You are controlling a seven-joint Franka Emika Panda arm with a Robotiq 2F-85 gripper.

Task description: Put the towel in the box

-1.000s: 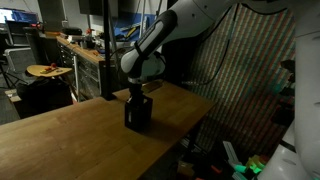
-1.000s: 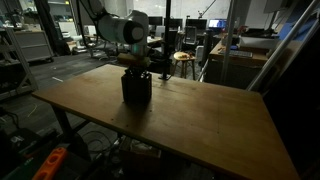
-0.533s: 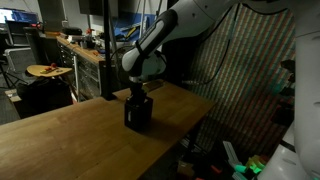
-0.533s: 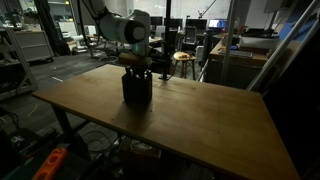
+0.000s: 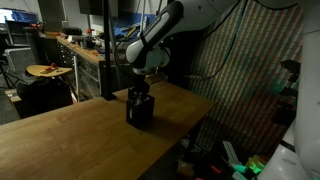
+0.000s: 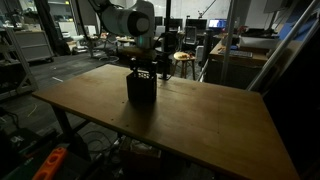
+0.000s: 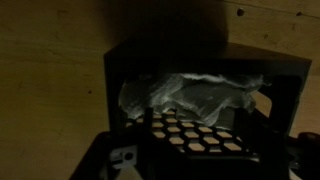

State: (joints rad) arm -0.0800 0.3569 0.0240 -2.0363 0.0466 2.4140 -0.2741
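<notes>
Pincer (image 5: 142, 90) check: found spread wide and empty, lifted just above the box (image 5: 140, 112) after sitting shut down inside it a second earlier. Directly below, towel (image 7: 195, 95) seen crumpled inside, released. Judged as placement done; only retreat from the desk (image 6: 200, 125) left.

The gripper (image 5: 141, 90) has been raised from the box (image 5: 140, 112) and its jaws have been spread; the towel (image 7: 190, 95) has been left inside.
</notes>
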